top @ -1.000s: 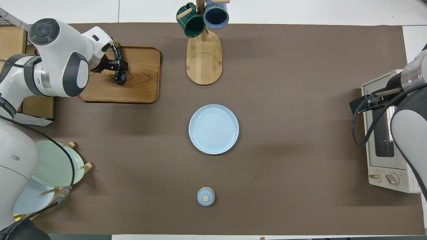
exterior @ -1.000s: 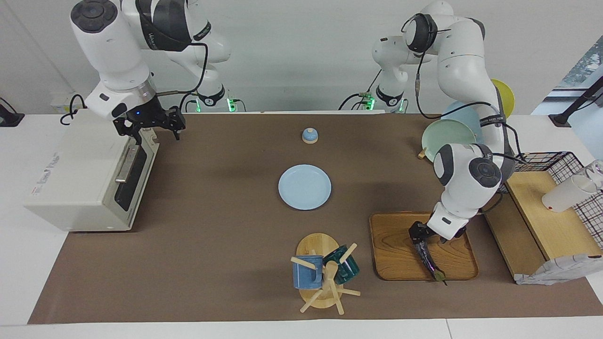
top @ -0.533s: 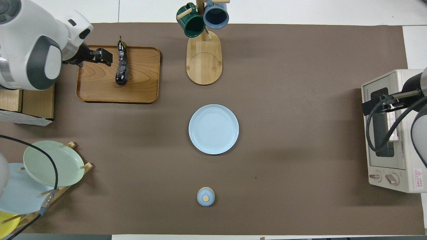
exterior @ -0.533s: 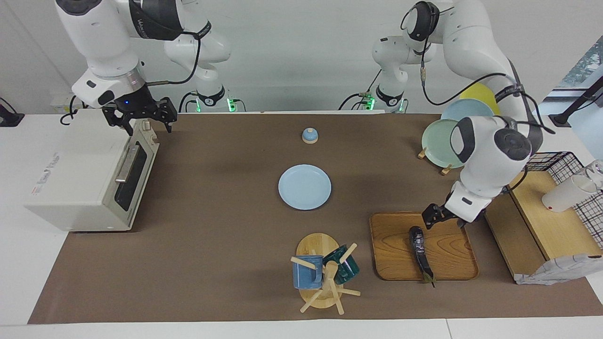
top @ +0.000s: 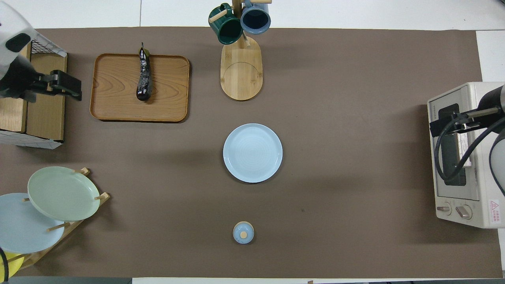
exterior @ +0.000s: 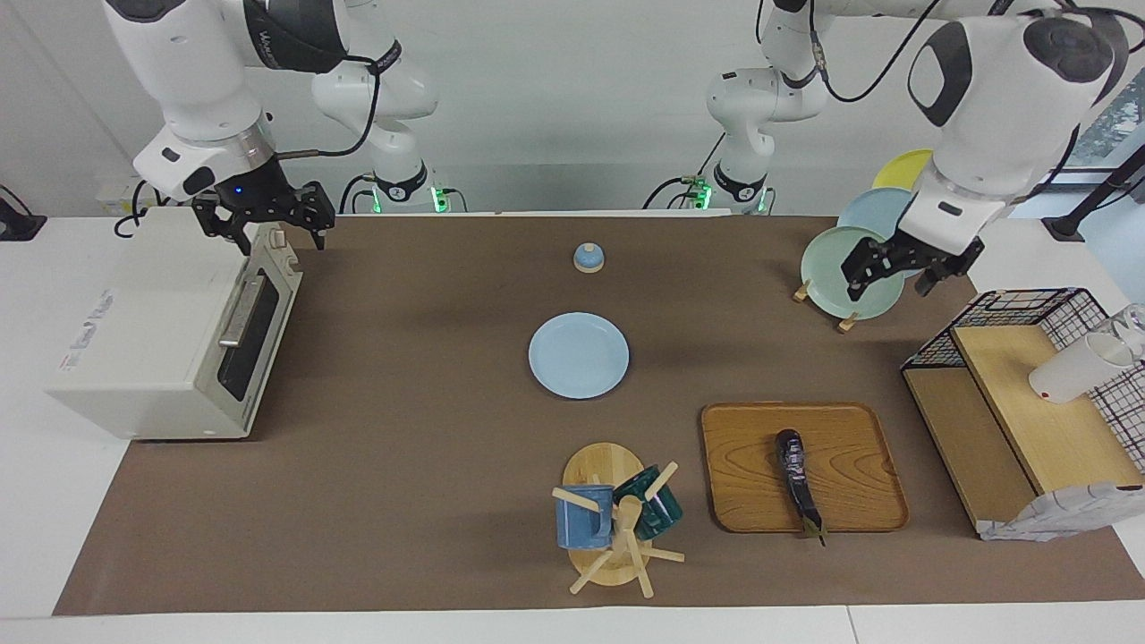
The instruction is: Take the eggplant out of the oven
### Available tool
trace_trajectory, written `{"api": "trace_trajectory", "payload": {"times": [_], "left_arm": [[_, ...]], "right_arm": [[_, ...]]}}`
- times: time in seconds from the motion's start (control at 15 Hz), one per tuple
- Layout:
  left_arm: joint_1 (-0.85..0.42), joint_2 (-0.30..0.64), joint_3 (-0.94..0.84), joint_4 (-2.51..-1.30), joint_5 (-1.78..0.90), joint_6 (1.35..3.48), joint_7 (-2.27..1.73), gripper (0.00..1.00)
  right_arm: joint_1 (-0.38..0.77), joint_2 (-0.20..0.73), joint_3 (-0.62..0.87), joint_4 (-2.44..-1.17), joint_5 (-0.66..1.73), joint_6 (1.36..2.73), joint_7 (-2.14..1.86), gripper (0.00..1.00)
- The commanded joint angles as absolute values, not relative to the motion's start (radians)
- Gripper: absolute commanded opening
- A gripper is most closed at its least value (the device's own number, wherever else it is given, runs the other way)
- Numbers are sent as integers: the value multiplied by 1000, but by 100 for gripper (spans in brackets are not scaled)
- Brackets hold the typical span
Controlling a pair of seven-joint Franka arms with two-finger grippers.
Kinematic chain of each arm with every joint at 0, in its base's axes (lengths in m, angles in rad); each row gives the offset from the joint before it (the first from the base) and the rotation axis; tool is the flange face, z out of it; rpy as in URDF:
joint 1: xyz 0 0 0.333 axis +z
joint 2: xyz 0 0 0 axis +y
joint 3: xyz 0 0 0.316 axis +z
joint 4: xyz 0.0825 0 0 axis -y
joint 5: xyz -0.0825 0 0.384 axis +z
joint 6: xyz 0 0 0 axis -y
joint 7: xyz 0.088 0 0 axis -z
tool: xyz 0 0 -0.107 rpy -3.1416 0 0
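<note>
Spread across most of the surface (exterior: 402,501): a brown mat.

At the right arm's end, the oven (exterior: 170,331), boxy and off-white, door shut, dark window and silver bar handle turned toward the middle of the mat; at 9 o'clock in the facing view.

At the left arm's end, a wire-and-wood shelf (exterior: 1029,402), a white cup (exterior: 1078,367) lying on its upper board; at 3 o'clock in the facing view.

Beside the shelf, toward the mat's middle, a wooden tray (exterior: 850,452), at 4 o'clock in the facing view. On the tray, out of the oven, the eggplant (exterior: 799,481), lying flat, its green stem tip poking over the rim farther from the robots.

Nearer to the robots than the tray, a rack of plates (top: 55,197) standing on edge, green, blue and yellow.

Dead centre, a pale blue plate (exterior: 579,354). At 6 o'clock in the facing view, a mug stand (exterior: 613,523) with a blue and a green mug. At 12 o'clock from the plate, a small blue lid (exterior: 588,258).

Up in the air near the shelf, the left claw (exterior: 902,266), fingers spread, pinching nothing.

Up in front of the oven's door, the right claw (exterior: 265,224), fingers spread, pinching nothing.
</note>
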State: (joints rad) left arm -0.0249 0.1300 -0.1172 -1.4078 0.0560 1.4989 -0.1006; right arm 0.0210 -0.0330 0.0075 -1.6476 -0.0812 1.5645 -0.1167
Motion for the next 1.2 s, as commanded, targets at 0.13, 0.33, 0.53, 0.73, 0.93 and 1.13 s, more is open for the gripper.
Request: {"api": "trace_trajectory", "payload": {"times": [0.13,0.33,0.53,0.73,0.93,1.13], "left_arm": [[-11,-9,-123,-1581,46,1439,-107,100],[-6,-40,-123,-1641,45,1476,-117,100],[-5,-61,-123,-1654,12,1477,-176,100],[20,-72,-132,-1626,2,1439,-178,100],[21,-34,-124,-1537,-51,1396,-183,100],[23,-21,-126,-1528,-52,1426,-196,100]], "right_arm": [[25,-49,-2,-1657,-55,1551,-104,100],[21,-49,0,-1657,-54,1555,-106,100],[28,-49,0,-1657,-55,1557,-107,100],[26,-49,0,-1658,-55,1559,-107,100],[25,-49,0,-1657,-55,1559,-109,100],[21,-49,0,-1657,-55,1560,-110,100]]}}
